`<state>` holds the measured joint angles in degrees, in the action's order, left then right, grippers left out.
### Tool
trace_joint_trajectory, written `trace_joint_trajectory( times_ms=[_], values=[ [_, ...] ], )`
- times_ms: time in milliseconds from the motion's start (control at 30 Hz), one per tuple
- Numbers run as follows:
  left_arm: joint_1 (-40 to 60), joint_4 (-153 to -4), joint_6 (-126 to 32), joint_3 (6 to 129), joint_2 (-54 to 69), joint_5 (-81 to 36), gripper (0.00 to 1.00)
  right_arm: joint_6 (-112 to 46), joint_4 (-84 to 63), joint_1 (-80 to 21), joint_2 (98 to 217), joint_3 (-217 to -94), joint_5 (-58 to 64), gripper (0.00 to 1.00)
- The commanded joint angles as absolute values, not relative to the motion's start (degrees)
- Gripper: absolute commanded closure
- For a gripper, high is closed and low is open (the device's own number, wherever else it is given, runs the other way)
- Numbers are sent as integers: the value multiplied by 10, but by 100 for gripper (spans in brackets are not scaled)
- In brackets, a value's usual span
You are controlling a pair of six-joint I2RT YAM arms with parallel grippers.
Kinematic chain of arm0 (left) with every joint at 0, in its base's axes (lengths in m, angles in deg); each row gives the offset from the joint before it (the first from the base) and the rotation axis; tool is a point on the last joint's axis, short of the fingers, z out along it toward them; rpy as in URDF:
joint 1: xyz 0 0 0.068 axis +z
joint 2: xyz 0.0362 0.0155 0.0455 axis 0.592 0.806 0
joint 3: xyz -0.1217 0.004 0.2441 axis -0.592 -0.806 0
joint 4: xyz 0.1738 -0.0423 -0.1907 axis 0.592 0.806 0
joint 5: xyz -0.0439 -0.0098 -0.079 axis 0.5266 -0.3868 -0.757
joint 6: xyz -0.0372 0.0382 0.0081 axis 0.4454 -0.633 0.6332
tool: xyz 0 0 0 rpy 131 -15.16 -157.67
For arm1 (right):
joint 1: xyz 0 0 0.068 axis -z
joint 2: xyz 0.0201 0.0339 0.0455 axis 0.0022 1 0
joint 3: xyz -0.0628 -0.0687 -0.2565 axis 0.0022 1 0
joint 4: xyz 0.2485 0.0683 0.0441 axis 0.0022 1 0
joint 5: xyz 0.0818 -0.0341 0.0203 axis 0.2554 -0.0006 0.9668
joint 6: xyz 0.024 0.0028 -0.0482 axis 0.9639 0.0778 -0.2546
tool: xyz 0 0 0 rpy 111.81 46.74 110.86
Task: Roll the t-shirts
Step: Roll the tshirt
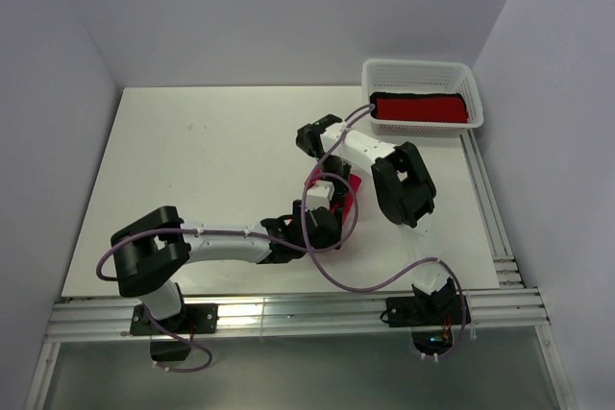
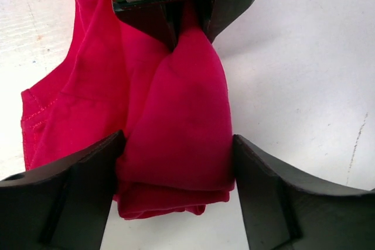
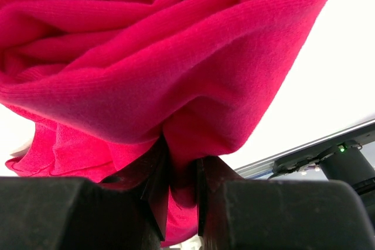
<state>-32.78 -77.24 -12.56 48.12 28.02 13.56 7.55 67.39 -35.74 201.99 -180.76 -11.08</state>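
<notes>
A bright pinkish-crimson t-shirt (image 1: pixel 348 201) lies bunched in a partial roll at the middle of the white table. My left gripper (image 2: pixel 177 150) straddles the near end of the roll (image 2: pixel 176 115), and both fingers press against its sides. From the far side my right gripper (image 3: pixel 183 168) is shut on a pinch of the same cloth (image 3: pixel 176 57); that pinch also shows at the top of the left wrist view, under the right gripper (image 2: pixel 187 24). In the top view the left gripper (image 1: pixel 322 228) and the right gripper (image 1: pixel 327 189) meet over the shirt and hide much of it.
A white mesh basket (image 1: pixel 423 69) stands at the back right and holds a deeper red rolled t-shirt (image 1: pixel 420 108), with a strip of black cloth (image 1: pixel 413 96) behind it. Aluminium rails (image 1: pixel 288 314) run along the front edge and the right side. White walls enclose the table.
</notes>
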Motion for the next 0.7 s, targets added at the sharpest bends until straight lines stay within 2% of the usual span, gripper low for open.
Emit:
trace_joint_trajectory(
  times_ms=[0,100,200,233,267,300,367,467,500,567,667],
  values=[
    [-330,-792,-130,489,282,123,26,81,675,-356,2018,-1807,-87,100],
    [-330,-786,-122,481,278,119,42,83,679,-355,2021,-1812,-85,100],
    [-330,-776,-110,480,285,113,54,84,687,-355,2025,-1822,-84,100],
    [-330,-770,-105,480,289,110,64,83,689,-355,2027,-1826,-85,100],
    [-330,-769,-101,479,292,109,71,83,690,-355,2028,-1828,-86,100],
    [-330,-769,-90,477,292,104,86,82,690,-355,2026,-1830,-84,100],
    [-330,-775,-75,466,292,90,99,80,688,-355,2024,-1830,-79,100],
    [-327,-804,-46,436,283,65,100,75,676,-353,2013,-1825,-65,95],
    [-325,-812,-28,428,279,60,100,73,669,-351,2006,-1824,-60,85],
    [-316,-844,-11,396,270,30,100,68,661,-346,1997,-1819,-54,74],
    [-295,-884,22,349,254,-9,100,60,655,-339,1980,-1816,-50,68]
  ],
)
